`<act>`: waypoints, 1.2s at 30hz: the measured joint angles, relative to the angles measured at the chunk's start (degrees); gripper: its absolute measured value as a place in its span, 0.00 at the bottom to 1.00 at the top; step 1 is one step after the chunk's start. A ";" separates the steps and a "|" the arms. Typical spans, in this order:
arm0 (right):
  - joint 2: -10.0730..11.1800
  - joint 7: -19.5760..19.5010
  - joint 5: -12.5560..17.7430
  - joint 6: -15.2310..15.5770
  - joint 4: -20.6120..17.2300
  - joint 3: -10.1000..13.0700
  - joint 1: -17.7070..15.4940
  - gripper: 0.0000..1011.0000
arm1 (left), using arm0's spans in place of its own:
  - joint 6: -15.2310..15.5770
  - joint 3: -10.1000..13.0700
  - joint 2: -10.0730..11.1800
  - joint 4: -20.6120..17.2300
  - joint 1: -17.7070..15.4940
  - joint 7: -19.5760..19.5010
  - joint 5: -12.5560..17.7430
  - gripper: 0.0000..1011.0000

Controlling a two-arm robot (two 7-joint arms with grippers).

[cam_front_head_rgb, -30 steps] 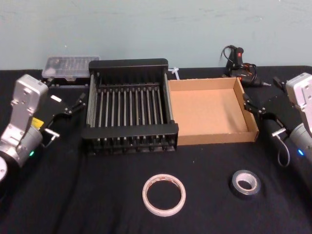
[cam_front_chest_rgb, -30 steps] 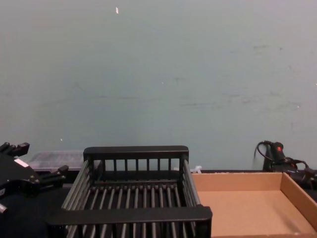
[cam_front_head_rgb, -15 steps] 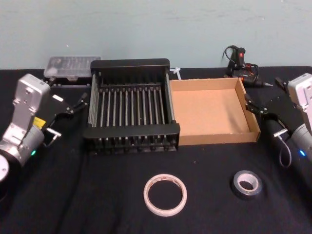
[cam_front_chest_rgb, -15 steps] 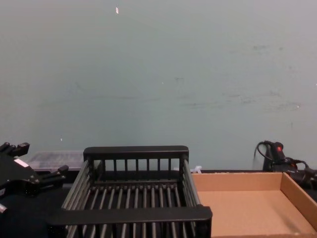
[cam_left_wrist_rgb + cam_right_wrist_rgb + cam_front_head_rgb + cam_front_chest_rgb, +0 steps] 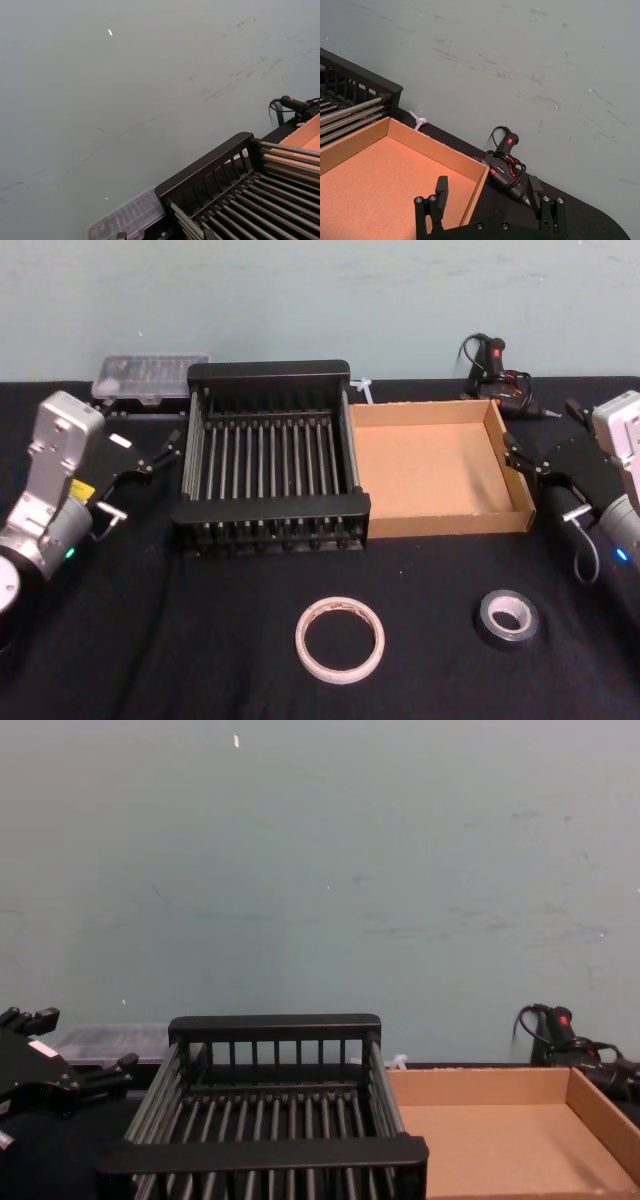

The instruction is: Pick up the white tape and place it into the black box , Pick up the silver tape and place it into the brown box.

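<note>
Black cloth covered the table (image 5: 200,640), and nothing of the task looked done yet. At upper centre of the head view the black box (image 5: 268,510) stood with nothing in it, and touching its right side the brown box (image 5: 430,525) was just as bare. Both tapes lay flat on the cloth in the lower part of that view, well apart from the boxes: the white tape (image 5: 340,640) at lower centre, the silver tape (image 5: 506,615) to its right. Both pick-ups and both placings were left to do, as I judged it.

Left hand (image 5: 160,452) hovered at the left edge, just beside the black box, fingers spread and holding nothing. Right hand (image 5: 522,462) hung at the right edge near the brown box's right wall, its fingers (image 5: 441,186) spread wide and likewise free of any load.
</note>
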 joint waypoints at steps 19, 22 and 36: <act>0.00 0.00 0.00 0.00 0.00 0.00 0.00 0.99 | 0.00 0.00 0.00 0.00 0.00 0.00 0.00 0.99; 0.05 0.17 0.24 0.06 -0.49 0.36 -0.30 0.99 | 0.00 0.00 0.00 0.00 0.00 0.00 0.00 0.99; 3.03 3.04 5.04 1.76 -10.09 5.65 -8.80 0.99 | 0.00 0.00 0.00 0.00 0.00 0.00 0.00 0.99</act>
